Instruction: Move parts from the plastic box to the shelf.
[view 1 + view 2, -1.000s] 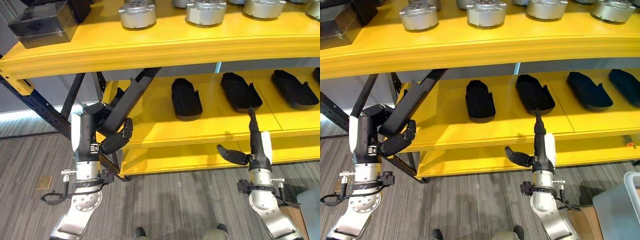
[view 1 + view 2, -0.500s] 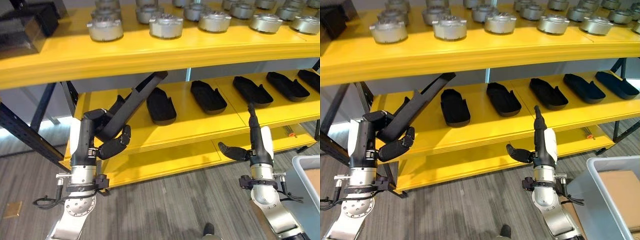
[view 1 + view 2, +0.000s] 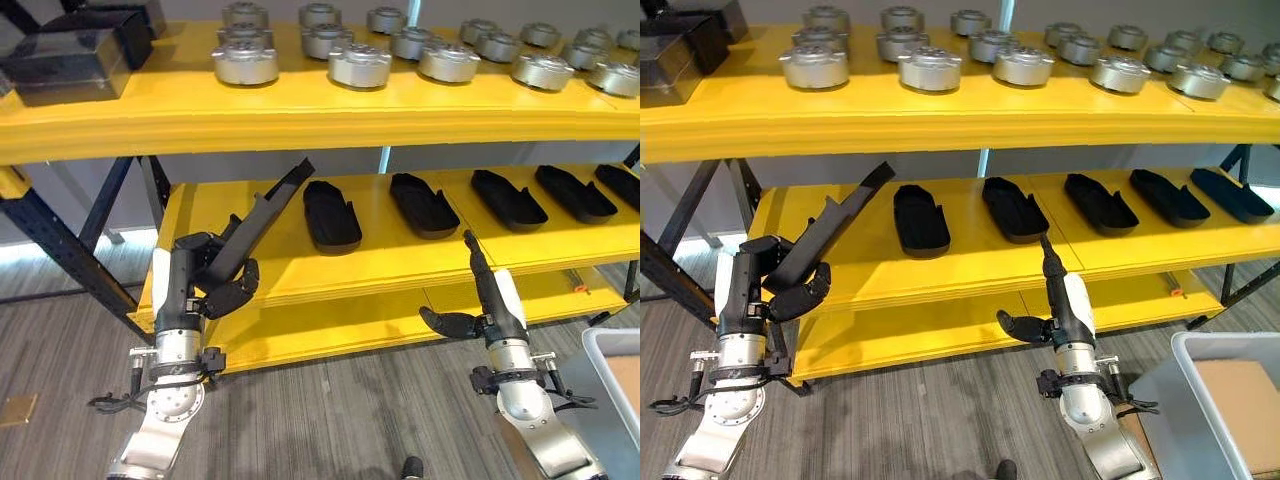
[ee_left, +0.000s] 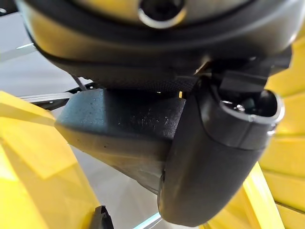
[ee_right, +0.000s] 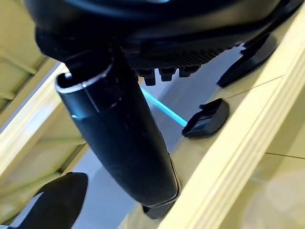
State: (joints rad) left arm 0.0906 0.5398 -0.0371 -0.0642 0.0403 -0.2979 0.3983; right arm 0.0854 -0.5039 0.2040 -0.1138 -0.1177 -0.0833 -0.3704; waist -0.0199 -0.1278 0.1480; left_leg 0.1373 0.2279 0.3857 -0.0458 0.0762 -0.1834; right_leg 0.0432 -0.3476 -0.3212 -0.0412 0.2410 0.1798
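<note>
My left hand (image 3: 218,283) is shut on a long black part (image 3: 268,203), which leans tilted over the left end of the yellow middle shelf (image 3: 400,262). In the left wrist view the thumb (image 4: 214,157) presses on that black part (image 4: 119,133). Several similar black parts (image 3: 331,216) lie in a row on the same shelf. My right hand (image 3: 488,298) is open in front of the shelf's edge, fingers straight up and thumb out, holding nothing. The grey plastic box (image 3: 1190,390) stands at the lower right.
Silver round parts (image 3: 359,63) stand in rows on the top shelf, with black boxes (image 3: 75,55) at its left end. A dark diagonal brace (image 3: 60,240) runs down at the left. A lower yellow shelf (image 3: 330,330) sits just above the grey floor.
The camera has shifted, so the shelf sits differently in the picture. My left hand still holds the black part by the shelf's left end, and my right hand stays open.
</note>
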